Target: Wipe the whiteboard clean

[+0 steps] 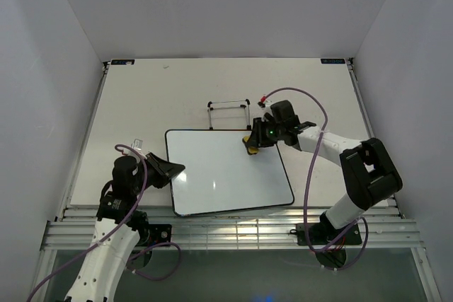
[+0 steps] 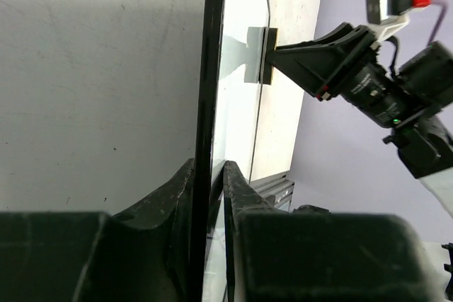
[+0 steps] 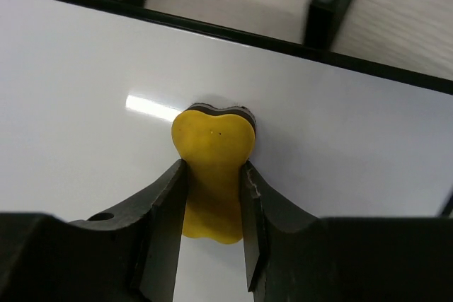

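Whiteboard (image 1: 226,171) is held tilted, near side raised off the worktop (image 1: 141,104), between the two claws. The left claw (image 2: 210,175) is clenched on its left frame edge, probably pinning it so wiping cannot push it about. The right claw (image 3: 212,171) grasps the yellow eraser (image 3: 212,136) by its waist, pad pressed to the gloss just under the fingertips at the far right corner, set for a stroke. A wire stand (image 1: 228,107) sits beyond that claw, slightly left.

Left arm (image 1: 117,199) reached forward and right from its base, left gripper (image 1: 170,170) clamped on the whiteboard (image 1: 226,175) left edge, one finger each side. Right arm (image 1: 354,167) bent at elbow, stretched left; right gripper (image 3: 212,175) closed around yellow eraser (image 3: 212,139), pointed down.
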